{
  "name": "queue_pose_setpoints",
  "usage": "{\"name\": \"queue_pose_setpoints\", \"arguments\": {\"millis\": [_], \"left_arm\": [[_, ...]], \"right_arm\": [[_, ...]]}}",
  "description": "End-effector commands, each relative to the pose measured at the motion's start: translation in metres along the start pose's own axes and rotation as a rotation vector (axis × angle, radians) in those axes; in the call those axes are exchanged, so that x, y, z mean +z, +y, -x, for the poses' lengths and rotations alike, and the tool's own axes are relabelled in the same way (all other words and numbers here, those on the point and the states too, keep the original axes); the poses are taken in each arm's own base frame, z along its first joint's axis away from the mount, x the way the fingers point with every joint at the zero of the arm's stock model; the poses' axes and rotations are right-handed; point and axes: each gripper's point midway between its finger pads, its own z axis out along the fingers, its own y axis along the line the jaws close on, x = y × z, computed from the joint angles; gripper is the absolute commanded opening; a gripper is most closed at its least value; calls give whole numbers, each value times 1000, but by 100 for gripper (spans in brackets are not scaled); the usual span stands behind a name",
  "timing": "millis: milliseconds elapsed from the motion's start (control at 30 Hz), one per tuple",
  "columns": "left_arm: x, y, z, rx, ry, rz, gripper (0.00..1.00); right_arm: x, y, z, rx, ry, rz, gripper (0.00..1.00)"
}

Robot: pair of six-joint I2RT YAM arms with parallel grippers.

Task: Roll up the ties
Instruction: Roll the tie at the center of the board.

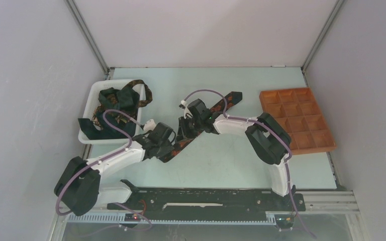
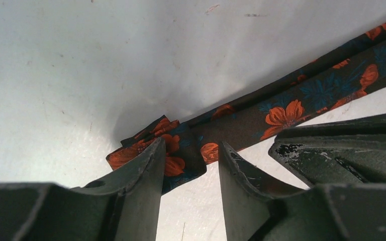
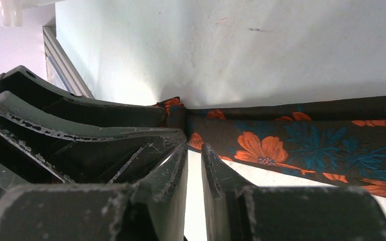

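We see the dark tie (image 1: 232, 98), flowered orange-red with blue leaves, lying diagonally on the table (image 1: 231, 160), its near end folded over; the left gripper (image 2: 192, 145) crouches at that fold, jaws apart and released, while the right gripper (image 3: 195, 149) sets nearly closed fingers at the tie's edge, pinching or not we cannot tell.

1. from above, the middle of the floral tie (image 1: 227, 100) is hidden under the left gripper (image 1: 175, 137) and the right gripper (image 1: 186, 127).
2. both wrist views cut that tie off at the right edge.
3. left of it, the tangled ties (image 1: 118, 98) in the white bin (image 1: 91, 100) can't be counted.
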Motion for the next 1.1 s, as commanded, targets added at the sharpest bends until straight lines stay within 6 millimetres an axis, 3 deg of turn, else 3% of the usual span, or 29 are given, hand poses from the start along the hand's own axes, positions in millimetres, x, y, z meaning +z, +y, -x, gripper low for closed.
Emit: {"name": "queue_pose_setpoints", "arguments": {"millis": [0,433,667,833,967,1067], "left_arm": [[-6,-3,5,-49,-63,-57,48],[-12,8,5,-71,-113,-117,35],[-16,8,7,-81,-139,-144,37],[-18,11,8,-95,-149,-157,22],[-17,15,5,-103,-151,-158,1],[-17,17,4,-112,-153,-160,0]], "right_arm": [[0,23,4,-29,-18,71,19],[11,34,-5,-27,5,119,26],[17,34,-14,-22,30,125,35],[20,34,-19,-21,43,124,37],[23,33,-23,-17,53,119,37],[25,33,-25,-17,59,115,37]]}}
